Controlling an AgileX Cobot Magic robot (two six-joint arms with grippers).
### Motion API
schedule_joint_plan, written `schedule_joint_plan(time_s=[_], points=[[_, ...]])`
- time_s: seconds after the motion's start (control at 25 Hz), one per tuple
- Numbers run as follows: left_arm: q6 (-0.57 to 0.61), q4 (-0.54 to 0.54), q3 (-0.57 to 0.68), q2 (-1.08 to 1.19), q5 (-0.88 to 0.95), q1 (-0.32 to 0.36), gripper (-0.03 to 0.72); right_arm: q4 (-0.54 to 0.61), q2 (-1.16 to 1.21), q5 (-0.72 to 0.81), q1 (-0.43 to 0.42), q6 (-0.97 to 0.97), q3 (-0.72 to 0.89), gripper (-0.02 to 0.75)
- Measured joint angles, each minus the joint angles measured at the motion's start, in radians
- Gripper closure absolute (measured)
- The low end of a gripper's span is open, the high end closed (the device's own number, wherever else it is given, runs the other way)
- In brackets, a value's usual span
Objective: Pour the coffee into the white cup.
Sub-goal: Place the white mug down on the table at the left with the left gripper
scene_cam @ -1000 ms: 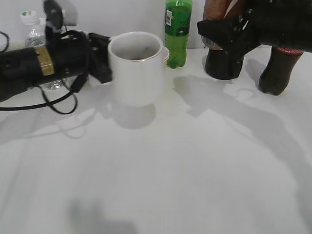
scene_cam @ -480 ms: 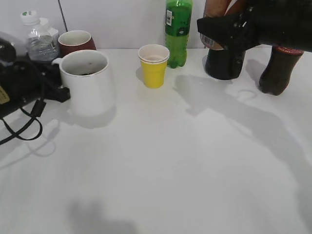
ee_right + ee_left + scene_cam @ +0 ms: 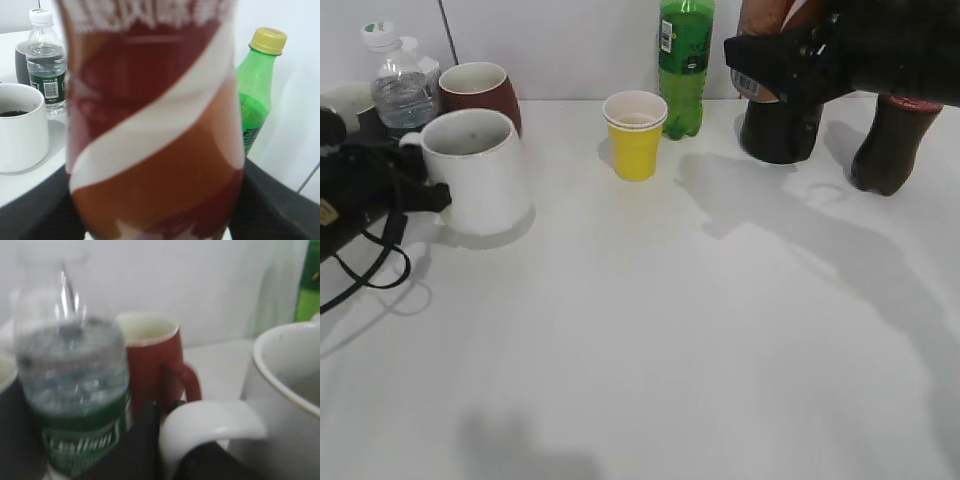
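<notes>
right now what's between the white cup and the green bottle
In the exterior view the yellow cup stands between the white cup and the green bottle, close beside the bottle; the rest is bare table.

I can read almost no text here. White lettering runs across the top of the brown coffee bottle point(image 3: 152, 125) in the right wrist view, too blurred to make out. The water bottle point(image 3: 75, 405) carries pale script on its green label, illegible to me, and a barcode panel in the right wrist view. The green bottle point(image 3: 683, 65) shows a small white barcode patch and some pale lettering.
</notes>
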Motion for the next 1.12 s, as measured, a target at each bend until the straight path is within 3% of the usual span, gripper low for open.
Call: schedule_joint_plan(time_s=[0.44, 0.88, 0.96, 1.12], points=[[0.043, -0.111, -0.017, 0.1, 0.002, 0.0, 0.646, 0.0, 0.0, 0.0, 0.0, 0.001, 0.0, 0.199], [0.04, -0.121, -0.03, 0.133, -0.039, 0.0, 0.638, 0.0, 0.0, 0.0, 0.0, 0.001, 0.0, 0.199], [0.036, -0.117, -0.03, 0.133, -0.034, 0.0, 0.601, 0.0, 0.0, 0.0, 0.0, 0.001, 0.0, 0.199], [0.029, -0.117, -0.033, 0.133, -0.033, 0.0, 0.454, 0.01, 0.0, 0.0, 0.0, 0.001, 0.0, 0.199]])
